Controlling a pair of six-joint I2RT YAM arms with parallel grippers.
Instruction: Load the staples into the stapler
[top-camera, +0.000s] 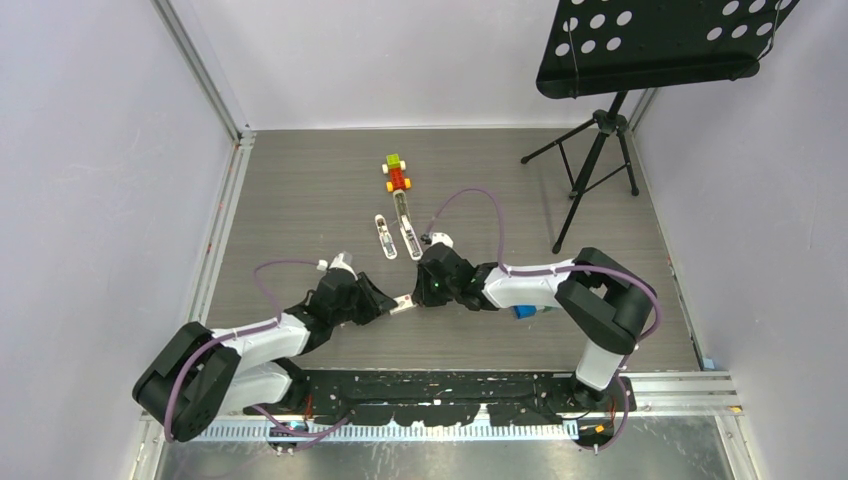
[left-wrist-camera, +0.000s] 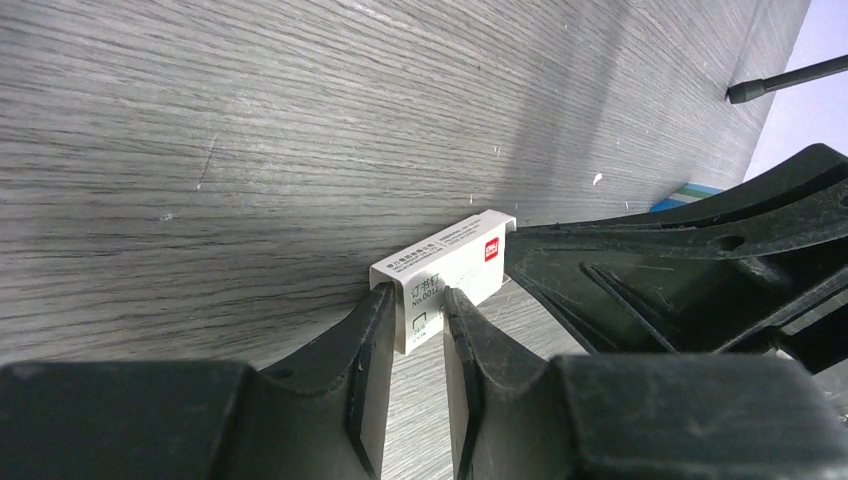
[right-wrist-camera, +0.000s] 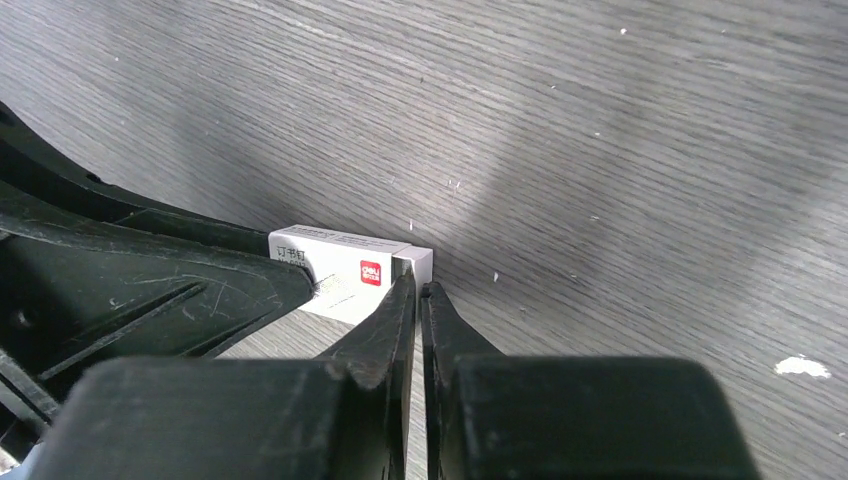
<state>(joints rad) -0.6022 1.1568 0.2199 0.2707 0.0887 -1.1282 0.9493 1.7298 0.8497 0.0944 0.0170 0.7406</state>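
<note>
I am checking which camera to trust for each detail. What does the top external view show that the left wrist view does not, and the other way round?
Only the top external view: the stapler lying farther out on the table, a shorter white object beside it, and a small green, red and orange object beyond. The left wrist view but not the top one: the printed text on the staples carton, and the left pincer closed on its sides. Both: the carton, with the right pincer at its other end.

White staples carton (left-wrist-camera: 440, 275), red mark (left-wrist-camera: 491, 252), grey table (left-wrist-camera: 250, 120)
</note>
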